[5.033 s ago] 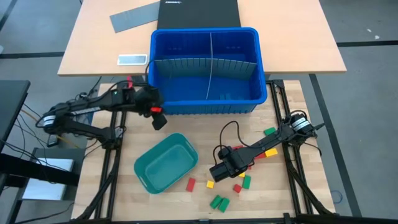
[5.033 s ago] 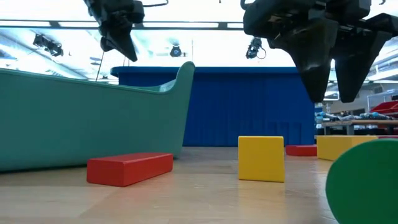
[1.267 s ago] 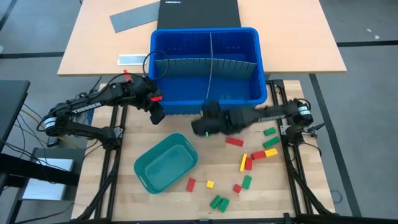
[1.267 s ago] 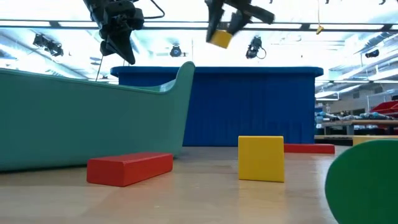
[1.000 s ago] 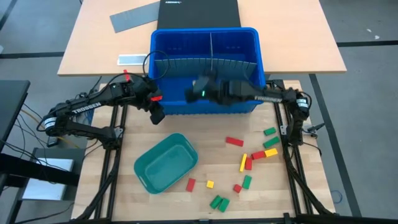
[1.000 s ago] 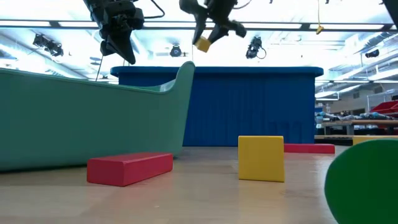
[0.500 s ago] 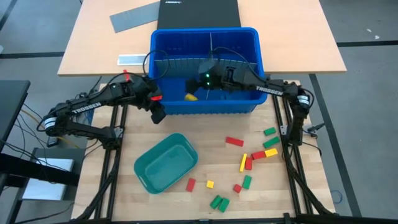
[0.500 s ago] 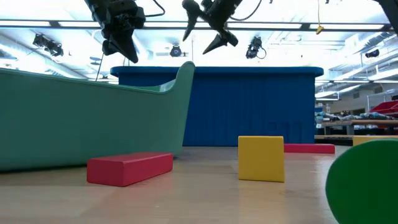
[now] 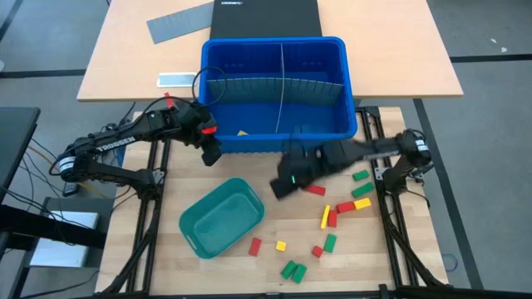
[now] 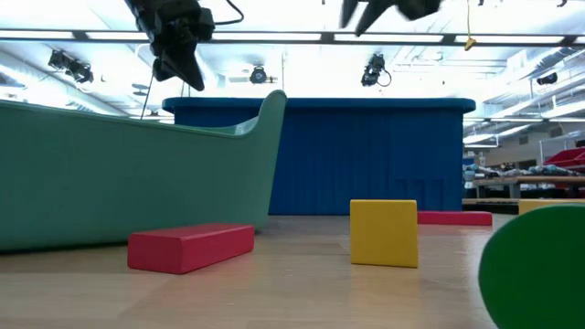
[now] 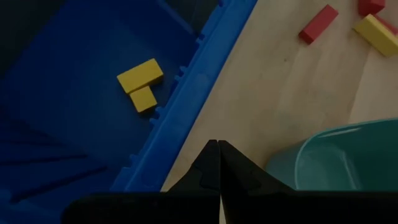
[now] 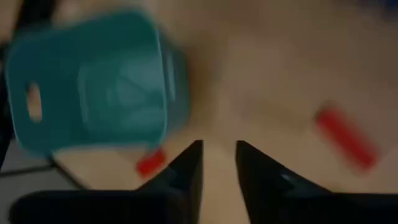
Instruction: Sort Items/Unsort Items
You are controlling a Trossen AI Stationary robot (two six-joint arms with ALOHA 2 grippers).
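Blue bin [image 9: 345,91], divided into compartments, at the far edge of the wooden table [image 9: 249,178]; 2 yellow blocks [image 11: 140,83] lie touching on the floor of its near-left compartment, by the front wall. Teal tray [image 9: 221,218] on the table nearer the camera, no block seen inside. Loose blocks scattered on the table to the right of the tray: red block [image 9: 313,189] just beside the right gripper; 2 green blocks [image 9: 360,175] and a mixed cluster of red and yellow blocks [image 9: 342,208] farther right; red block [image 9: 255,246], small yellow block [image 9: 281,246] and 2 green blocks [image 9: 293,270] along the near side. Left gripper [image 9: 213,154]: fingers pressed together, nothing between them, poised above the bin's front-left corner. Right gripper [image 9: 281,187]: above bare table between bin and tray, fingers [image 12: 186,168] slightly apart, a narrow gap showing, nothing held. Grey sheet [image 9: 179,22] lies on the desk behind the bin.
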